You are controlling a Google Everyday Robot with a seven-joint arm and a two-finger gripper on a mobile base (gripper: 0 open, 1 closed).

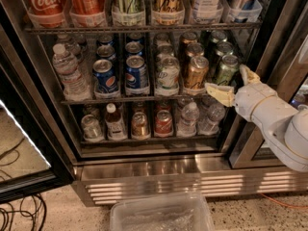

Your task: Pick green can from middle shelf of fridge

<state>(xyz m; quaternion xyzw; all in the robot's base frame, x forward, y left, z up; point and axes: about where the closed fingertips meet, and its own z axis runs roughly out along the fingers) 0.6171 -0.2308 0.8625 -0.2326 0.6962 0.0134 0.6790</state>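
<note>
White, rounded arm (276, 121); pale yellow-padded claw (226, 79) beside the green can (225, 65)

Green can (225, 67): small, olive-green, silver top, pale markings; stands upright at the front right end of the middle shelf (120, 100), a dark wire rack. Fridge (159, 177): dark frame, standing open, steel louvred base panel below. Hand (225, 78): at the right end of that shelf, fingers spread, one low in front of the can, one at its right side; contact not discernible.
</note>
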